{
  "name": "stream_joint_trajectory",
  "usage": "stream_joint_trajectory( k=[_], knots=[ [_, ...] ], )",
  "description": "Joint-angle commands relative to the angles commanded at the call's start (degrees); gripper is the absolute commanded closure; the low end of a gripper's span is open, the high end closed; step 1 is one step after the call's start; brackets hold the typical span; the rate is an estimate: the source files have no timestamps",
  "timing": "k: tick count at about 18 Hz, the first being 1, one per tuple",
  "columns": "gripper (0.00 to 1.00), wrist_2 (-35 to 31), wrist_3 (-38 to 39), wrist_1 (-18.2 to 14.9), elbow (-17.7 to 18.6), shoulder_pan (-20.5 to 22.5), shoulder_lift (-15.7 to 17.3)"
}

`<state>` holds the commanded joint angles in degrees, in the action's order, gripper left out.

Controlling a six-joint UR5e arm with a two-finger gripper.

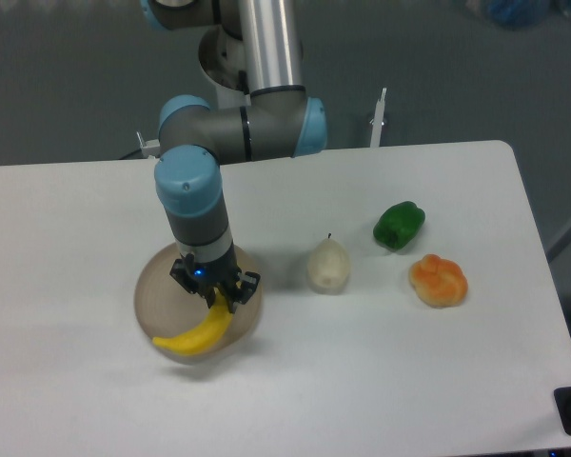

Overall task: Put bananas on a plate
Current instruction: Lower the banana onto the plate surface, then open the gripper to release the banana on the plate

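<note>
One banana [195, 336] hangs from the gripper [219, 300], which is clamped on its upper right end. Its long side slants down toward the lower left of the frame, right over the plate [150, 286] on the counter [381, 381]. It looks ready to be let go.

Banana [196, 335] over the plate [152, 290]; pear [328, 266], pepper [399, 225] to its right
</note>
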<state>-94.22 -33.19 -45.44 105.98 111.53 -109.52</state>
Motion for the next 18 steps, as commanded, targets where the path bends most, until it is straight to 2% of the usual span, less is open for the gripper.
stream_joint_trajectory(
  k=[8, 18],
  knots=[
    [0.69, -0.18, -1.53, 0.7, 1.68, -0.26, -0.87],
    [0.67, -0.35, -1.71, 1.06, 1.51, -1.32, -2.72]
  ],
)
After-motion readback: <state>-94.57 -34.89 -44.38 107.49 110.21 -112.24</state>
